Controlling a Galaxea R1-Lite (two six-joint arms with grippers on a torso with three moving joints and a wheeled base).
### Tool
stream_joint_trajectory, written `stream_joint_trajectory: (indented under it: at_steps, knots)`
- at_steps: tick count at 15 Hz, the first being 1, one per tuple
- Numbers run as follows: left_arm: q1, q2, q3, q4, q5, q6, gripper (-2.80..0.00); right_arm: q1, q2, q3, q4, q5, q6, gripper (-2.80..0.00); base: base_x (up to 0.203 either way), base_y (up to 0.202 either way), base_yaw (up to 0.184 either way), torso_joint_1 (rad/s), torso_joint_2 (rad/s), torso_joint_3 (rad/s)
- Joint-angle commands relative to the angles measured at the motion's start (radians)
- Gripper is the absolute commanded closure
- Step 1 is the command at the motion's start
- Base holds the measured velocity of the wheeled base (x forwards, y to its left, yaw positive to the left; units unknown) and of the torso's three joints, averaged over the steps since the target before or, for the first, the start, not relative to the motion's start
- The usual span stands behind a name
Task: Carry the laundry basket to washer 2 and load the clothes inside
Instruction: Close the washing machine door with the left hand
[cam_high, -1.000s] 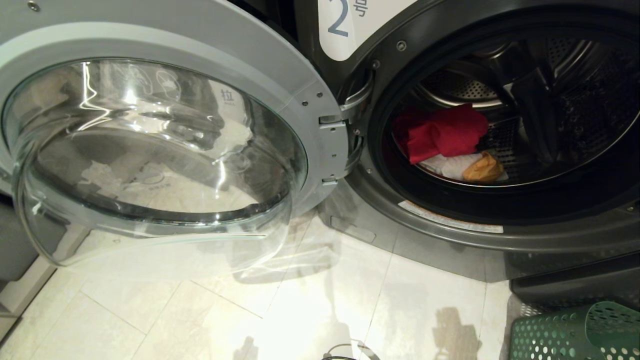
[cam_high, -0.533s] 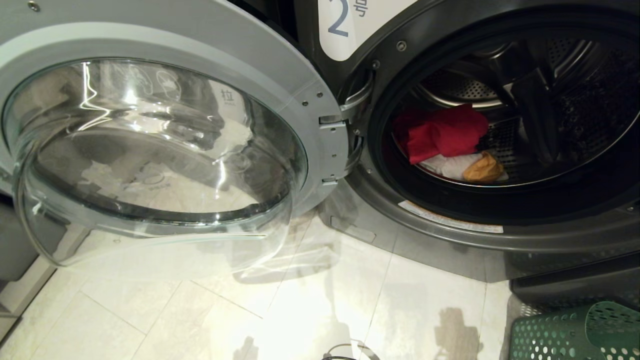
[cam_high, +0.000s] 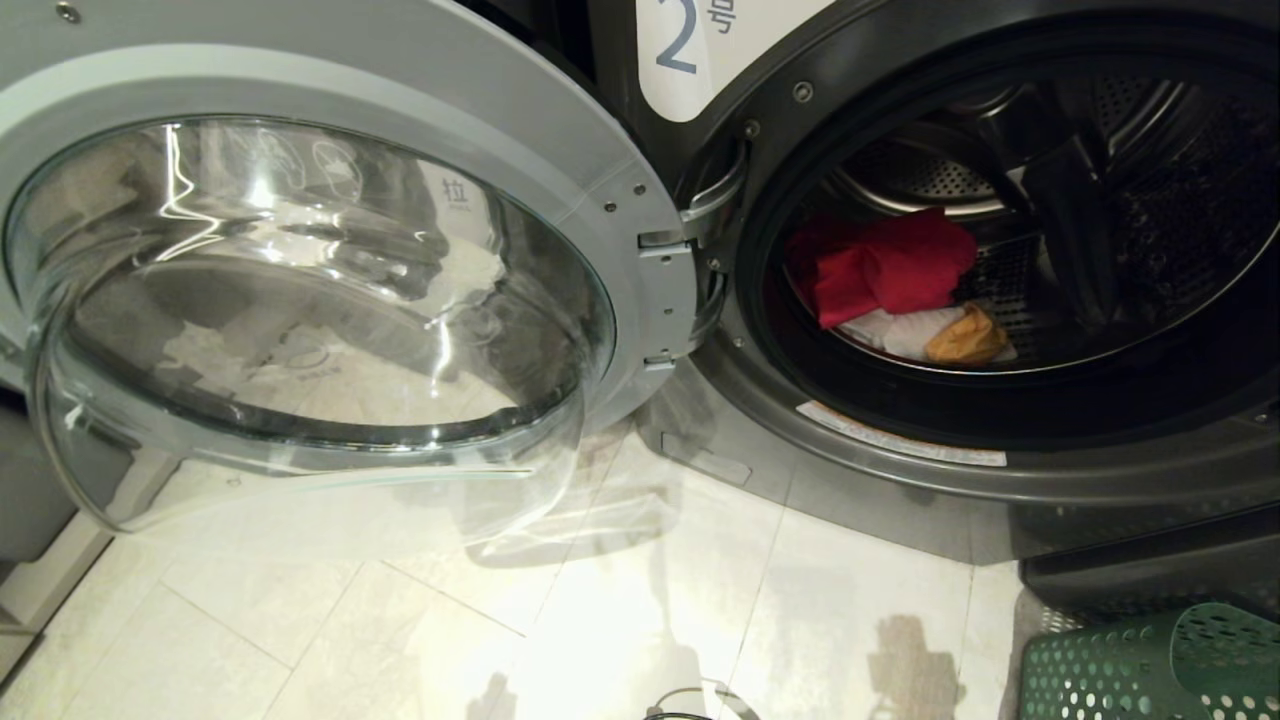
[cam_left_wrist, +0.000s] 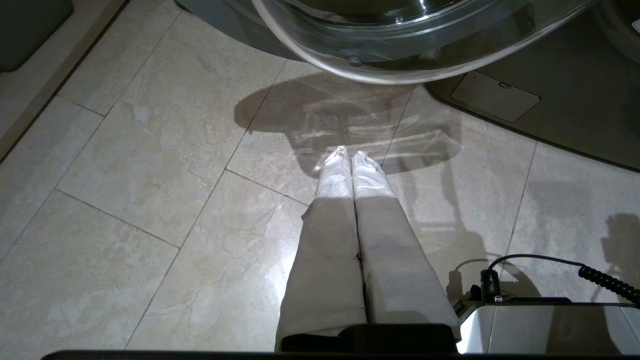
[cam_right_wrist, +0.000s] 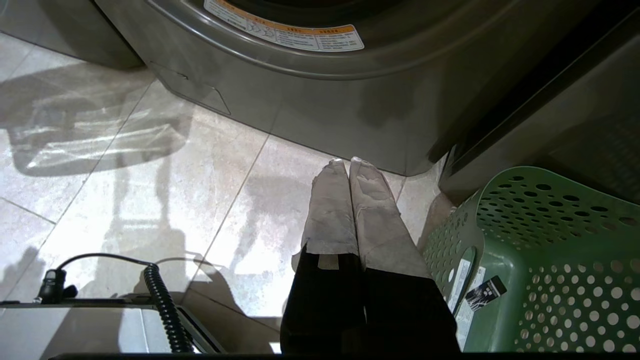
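The laundry basket (cam_high: 1150, 665) sits on the pale tiled floor (cam_high: 620, 620) at the lower right of my head view, close to the front of the dark grey machine. From my right wrist camera I see it is green, covered in round holes, standing upright with its opening facing up. Washer 2 (cam_high: 780, 440) fills the upper right of the head view, with a white label (cam_high: 690, 50) showing the digit 2 above its opening. Its round glass door (cam_high: 300, 300) is swung wide open to the left on its hinge. The clothes (cam_high: 900, 290) lie inside the drum: a red piece on top, a white piece under it, and a yellow-orange piece just beside the white one. My left gripper (cam_left_wrist: 348, 155) hangs over bare tile below the door glass, its cloth-covered fingers pressed together with nothing between them. My right gripper (cam_right_wrist: 346, 162) hangs over the floor just beside the basket, near the washer's base, fingers likewise closed and empty.
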Motion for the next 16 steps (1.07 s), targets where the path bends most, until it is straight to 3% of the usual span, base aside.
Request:
stream_joint_trajectory:
  at_steps: [1, 5, 16]
  knots:
    - [0.000, 0.000, 0.000, 0.000, 0.000, -0.001, 0.00, 0.000, 0.004, 0.000, 0.000, -0.001, 0.001, 0.00, 0.000, 0.000, 0.000, 0.000, 0.00, 0.000]
    - [0.000, 0.000, 0.000, -0.001, 0.000, 0.003, 0.00, 0.000, 0.004, 0.000, 0.001, -0.001, 0.001, 0.00, 0.000, 0.000, 0.000, 0.000, 0.00, 0.043]
    - [0.000, 0.000, 0.000, -0.001, 0.000, 0.004, 0.00, 0.000, 0.004, 0.000, 0.002, 0.002, -0.011, 0.00, 0.000, 0.000, 0.000, 0.003, 0.00, 0.194]
